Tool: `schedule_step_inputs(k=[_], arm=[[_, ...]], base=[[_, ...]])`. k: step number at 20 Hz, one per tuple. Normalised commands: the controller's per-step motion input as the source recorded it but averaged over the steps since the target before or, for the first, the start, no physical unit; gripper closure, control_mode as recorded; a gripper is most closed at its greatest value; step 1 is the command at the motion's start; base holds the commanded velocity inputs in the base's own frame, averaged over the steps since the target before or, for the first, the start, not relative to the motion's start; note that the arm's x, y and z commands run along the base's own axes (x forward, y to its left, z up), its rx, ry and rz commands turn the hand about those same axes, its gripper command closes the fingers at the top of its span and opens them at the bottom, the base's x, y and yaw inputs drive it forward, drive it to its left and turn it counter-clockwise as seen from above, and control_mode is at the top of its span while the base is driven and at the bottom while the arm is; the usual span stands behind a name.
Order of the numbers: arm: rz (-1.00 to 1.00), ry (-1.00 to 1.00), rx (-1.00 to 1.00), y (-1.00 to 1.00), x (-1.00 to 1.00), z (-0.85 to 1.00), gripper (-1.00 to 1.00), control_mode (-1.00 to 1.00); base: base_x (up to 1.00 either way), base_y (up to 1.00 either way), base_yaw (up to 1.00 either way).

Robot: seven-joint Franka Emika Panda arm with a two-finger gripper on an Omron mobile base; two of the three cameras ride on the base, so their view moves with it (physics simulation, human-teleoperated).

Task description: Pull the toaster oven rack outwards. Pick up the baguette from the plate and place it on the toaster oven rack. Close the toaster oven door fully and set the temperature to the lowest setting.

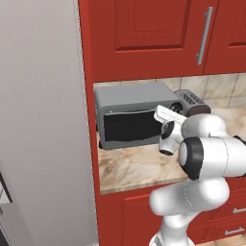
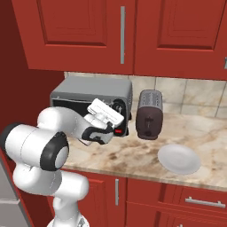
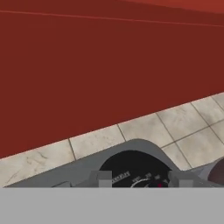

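hand (image 2: 116, 116) hides toaster oven (image 1: 126, 103) knobs, grip unclear

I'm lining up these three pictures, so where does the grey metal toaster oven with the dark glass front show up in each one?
Left base view: grey metal toaster oven at centre, under the red cabinets.
Right base view: upper left of centre, behind the white gripper.
Hand view: bottom centre, its top and a black dial.
Shared landmark: the dark-brown slot toaster beside it.
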Motion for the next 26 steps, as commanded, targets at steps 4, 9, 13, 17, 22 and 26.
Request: schedule_step_inputs(k=[4,9,13,17,22,26], arm=[[0.33,0.0,-0.56,-0.56,0.0,-0.15,1.0,-1.0],[0.53,0.0,-0.56,-0.77,0.0,-0.14,1.0,-1.0],[0.49,0.17,-0.35,-0.81,0.0,0.01,1.0,-1.0],[0.41,0.51,-0.12,-0.7,0.0,0.03,1.0,-1.0],[0.43,0.4,-0.19,-0.77,-0.09,0.02,1.0,-1.0],[0.45,0.28,-0.28,-0.84,-0.42,0.0,1.0,-1.0]], base=[[0.0,0.0,0.0],[0.0,0.0,0.0],[0.0,0.0,0.0],[0.0,0.0,0.0],[0.0,0.0,0.0],[0.0,0.0,0.0]])
